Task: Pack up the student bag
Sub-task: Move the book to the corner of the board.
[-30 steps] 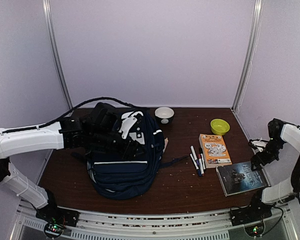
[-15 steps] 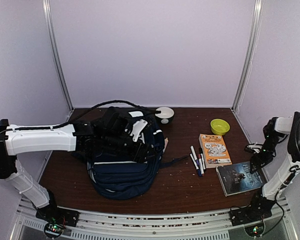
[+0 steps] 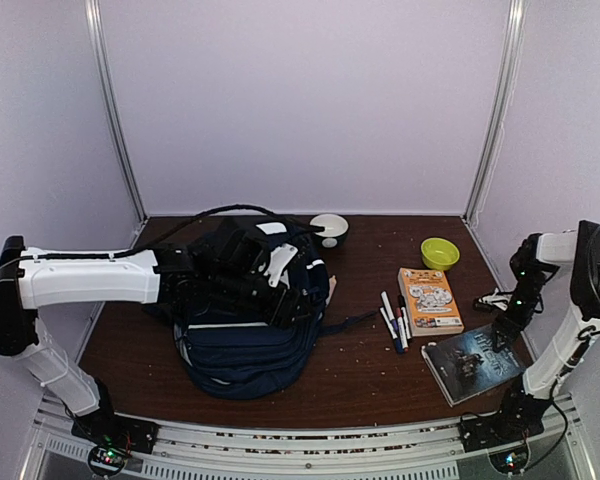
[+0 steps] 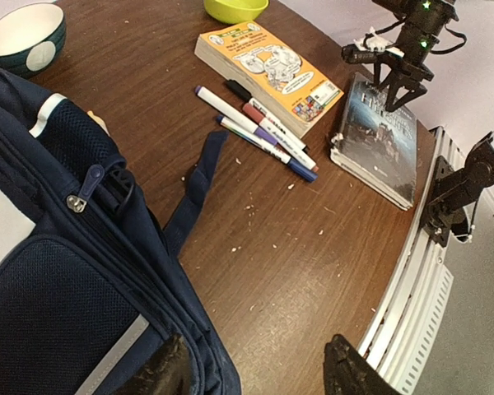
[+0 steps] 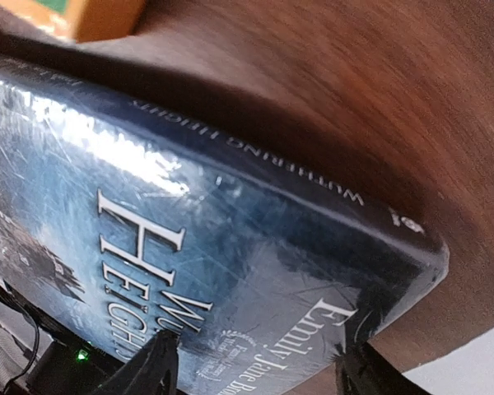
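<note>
The student bag (image 3: 242, 340), navy with white stripe trim, lies on the left half of the table. It also fills the left of the left wrist view (image 4: 58, 271). My left gripper (image 3: 283, 295) hovers over the bag's right side, open and empty (image 4: 255, 378). My right gripper (image 3: 504, 326) is open just above the far right corner of a dark blue book (image 3: 472, 362). In the right wrist view the book's cover (image 5: 189, 247) fills the lower left of the frame and the gripper (image 5: 255, 374) has one finger at each side of that corner.
An orange book (image 3: 429, 300) and several markers (image 3: 394, 320) lie between the bag and the dark book. A white-and-dark bowl (image 3: 329, 230) and a green bowl (image 3: 440, 252) stand at the back. A bag strap (image 4: 199, 177) trails toward the markers.
My right gripper has come down and to the left onto the dark book, which has turned and shifted slightly left. My left gripper has moved right over the bag.
</note>
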